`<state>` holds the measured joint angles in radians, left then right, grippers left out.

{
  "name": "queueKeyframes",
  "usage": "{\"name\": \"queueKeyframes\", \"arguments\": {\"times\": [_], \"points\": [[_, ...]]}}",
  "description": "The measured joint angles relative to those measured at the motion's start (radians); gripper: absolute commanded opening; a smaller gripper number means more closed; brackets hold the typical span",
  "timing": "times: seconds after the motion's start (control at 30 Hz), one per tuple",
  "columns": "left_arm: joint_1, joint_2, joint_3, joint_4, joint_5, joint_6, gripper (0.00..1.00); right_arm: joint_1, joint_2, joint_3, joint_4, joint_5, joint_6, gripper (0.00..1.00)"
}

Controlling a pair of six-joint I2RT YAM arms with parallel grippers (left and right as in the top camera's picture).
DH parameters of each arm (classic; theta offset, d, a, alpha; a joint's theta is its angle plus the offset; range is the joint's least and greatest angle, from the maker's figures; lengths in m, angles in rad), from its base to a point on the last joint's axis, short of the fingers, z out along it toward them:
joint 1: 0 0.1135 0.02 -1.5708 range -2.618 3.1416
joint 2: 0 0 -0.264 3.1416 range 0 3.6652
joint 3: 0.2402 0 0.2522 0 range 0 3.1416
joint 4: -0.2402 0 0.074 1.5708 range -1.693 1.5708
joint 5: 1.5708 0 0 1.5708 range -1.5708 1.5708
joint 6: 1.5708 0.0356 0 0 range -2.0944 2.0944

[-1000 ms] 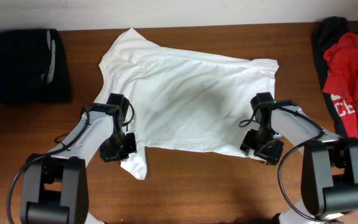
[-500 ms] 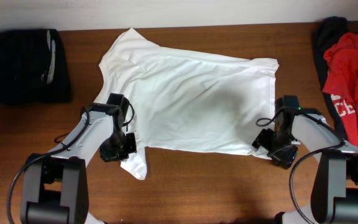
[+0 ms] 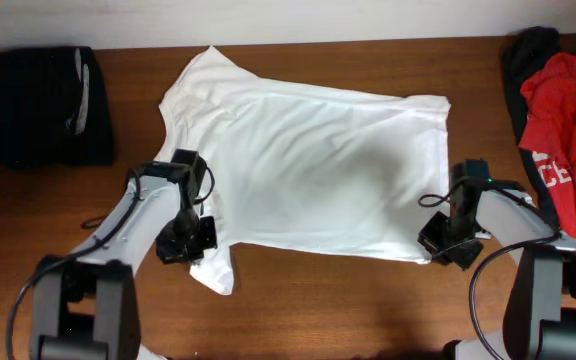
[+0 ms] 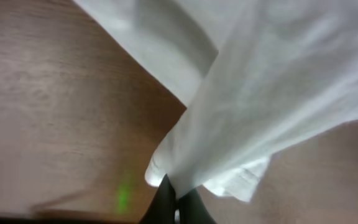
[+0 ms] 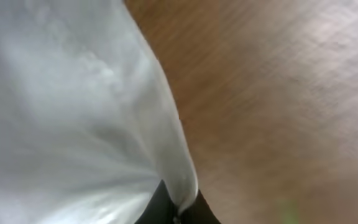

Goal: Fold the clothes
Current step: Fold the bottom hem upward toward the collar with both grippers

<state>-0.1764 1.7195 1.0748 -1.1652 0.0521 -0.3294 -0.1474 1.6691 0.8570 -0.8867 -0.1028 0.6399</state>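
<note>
Lying spread out in the middle of the brown wooden table is a big white T-shirt. 1 sleeve sticks out at the top left and another sleeve hangs down at the bottom left. The straight bottom edge of the shirt is on the right side. The cloth looks mostly smooth, with a few soft wrinkles.

The left gripper sits at the near left edge of the shirt, right beside the lower sleeve. From the left wrist camera, its 2 dark fingers are squeezed together with white cloth pinched between them. The cloth spreads up and away from the fingers, and a small folded bit hangs loose beside them.

The right gripper sits at the near right corner of the shirt. The right wrist camera is blurry, but its 2 dark fingers are pressed tight on a fold of the white cloth, with bare wood next to it.

A pile of black clothes lies at the far left corner of the table, well apart from the shirt. A red garment with white letters lies at the right edge, on top of a dark garment.
</note>
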Motion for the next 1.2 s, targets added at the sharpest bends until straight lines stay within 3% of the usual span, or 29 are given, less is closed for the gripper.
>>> {"name": "queueKeyframes", "arguments": {"times": [0.13, 0.23, 0.3, 0.53, 0.77, 1.07, 1.1, 1.13, 1.2], "points": [[0.0, -0.286, 0.016, -0.085, 0.002, -0.011, 0.02, -0.106, -0.113, -0.013, -0.115, 0.004, -0.015, 0.04], [0.0, -0.396, 0.017, -0.091, 0.003, -0.015, 0.65, -0.108, -0.254, -0.013, -0.131, 0.008, -0.042, 0.04], [0.0, -0.394, 0.017, -0.084, 0.02, -0.017, 0.99, -0.108, -0.273, -0.013, -0.132, 0.011, -0.049, 0.04], [0.016, -0.311, 0.017, -0.068, 0.017, -0.034, 0.99, -0.108, -0.273, -0.013, -0.131, 0.042, -0.058, 0.04], [0.185, -0.019, 0.016, -0.013, 0.038, -0.035, 0.99, -0.108, -0.272, -0.013, -0.13, 0.05, -0.064, 0.04], [0.193, 0.013, -0.155, 0.172, 0.115, -0.039, 0.95, -0.108, -0.272, -0.013, -0.127, 0.052, -0.065, 0.04], [0.193, 0.013, -0.17, 0.19, 0.116, -0.043, 0.89, -0.108, -0.272, -0.013, -0.128, 0.053, -0.065, 0.04], [0.193, 0.013, -0.171, 0.195, 0.116, -0.05, 0.69, -0.108, -0.272, -0.013, -0.127, 0.053, -0.065, 0.04], [0.196, 0.012, -0.174, 0.206, 0.112, -0.064, 0.4, -0.108, -0.272, -0.013, -0.127, 0.053, -0.066, 0.04]]}}
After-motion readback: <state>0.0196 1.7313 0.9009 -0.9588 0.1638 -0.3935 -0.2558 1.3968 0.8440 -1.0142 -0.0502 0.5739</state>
